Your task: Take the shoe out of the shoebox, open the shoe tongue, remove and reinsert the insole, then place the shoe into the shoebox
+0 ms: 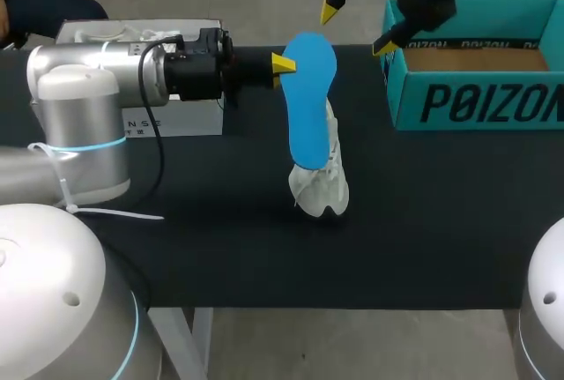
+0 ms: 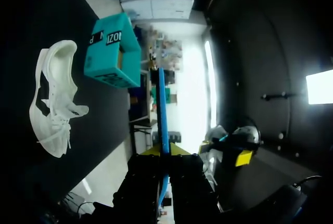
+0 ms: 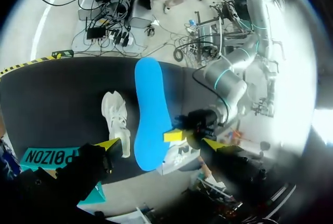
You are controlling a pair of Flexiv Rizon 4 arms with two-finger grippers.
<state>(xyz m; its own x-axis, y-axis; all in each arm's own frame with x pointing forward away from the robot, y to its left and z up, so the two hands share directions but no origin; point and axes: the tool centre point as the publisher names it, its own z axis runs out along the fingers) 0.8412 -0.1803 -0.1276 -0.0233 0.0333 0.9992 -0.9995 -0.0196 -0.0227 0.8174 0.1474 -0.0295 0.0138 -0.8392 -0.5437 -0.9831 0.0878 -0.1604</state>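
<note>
Blue insole [image 1: 310, 98], thin, light, likely floppy, sits pinched by one edge in left gripper [image 1: 284, 64], aloft near white shoe [image 1: 324, 182] mid-table; right gripper [image 1: 357, 29] gapes empty by far-right shoebox [image 1: 476, 102]; a heel-end hold looks best for reinserting.

Shoe [image 1: 324, 184]: you see only its lower part at frame centre; the insole [image 1: 313, 102] covers the rest.
Left gripper [image 1: 284, 64]: one yellow tip shows at the insole's left edge; the other is behind it.
Shoebox [image 1: 476, 102]: cut off by the frame's right edge.
Right gripper [image 1: 357, 27]: its body runs off the top edge.
White box [image 1: 181, 120]: upper left, largely behind your left arm [image 1: 97, 89].
</note>
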